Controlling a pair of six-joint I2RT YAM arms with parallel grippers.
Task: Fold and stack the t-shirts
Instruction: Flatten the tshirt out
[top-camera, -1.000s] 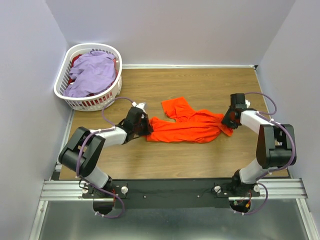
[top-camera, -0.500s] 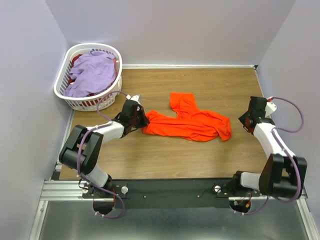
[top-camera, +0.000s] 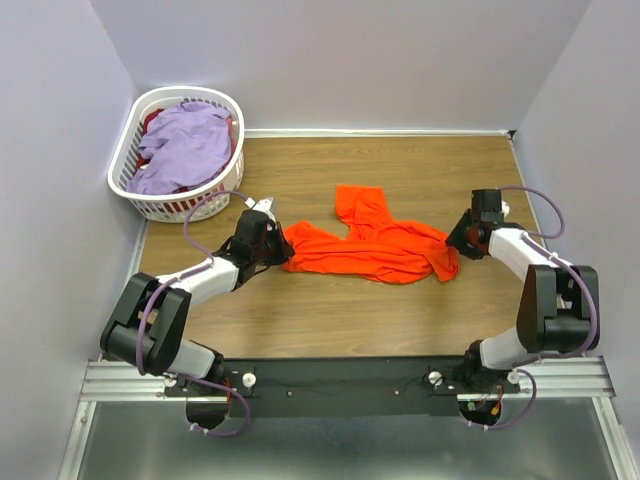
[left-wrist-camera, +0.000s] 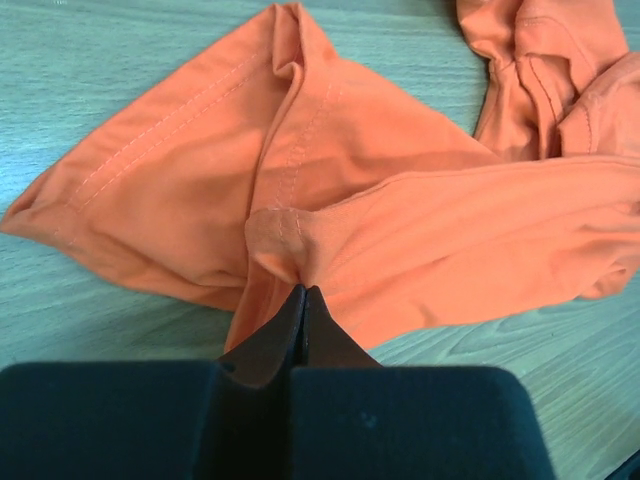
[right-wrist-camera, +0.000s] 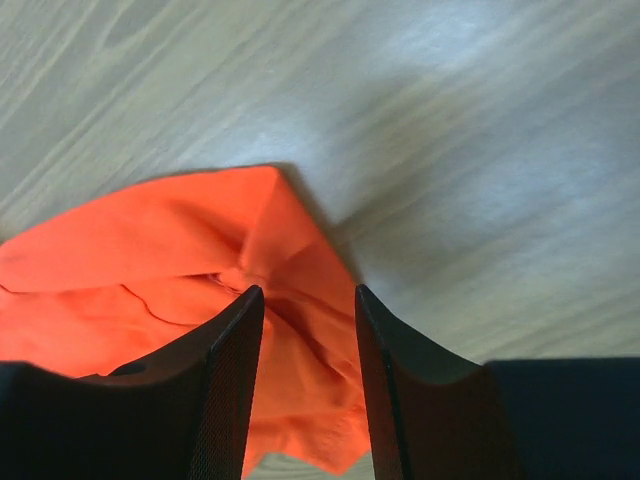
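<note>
Orange t-shirt (top-camera: 375, 245): lies crumpled and drawn out on the wooden table (top-camera: 400, 315), between the two grippers, with one sleeve pointing away from the arms.
Left gripper (left-wrist-camera: 303, 300): fingers pressed together on a small fold of orange cloth at the left end of the shirt; the rest of the shirt spreads ahead of its tips.
Right gripper (right-wrist-camera: 308, 295): jaws moderately apart, gripping nothing; the right corner of the shirt lies under them, bare wood ahead. Whether the fingers touch the cloth, I cannot tell.
Lavender t-shirt (top-camera: 185, 148): inside the white basket (top-camera: 185, 207), well apart from the left gripper, on its side away from the orange shirt.
</note>
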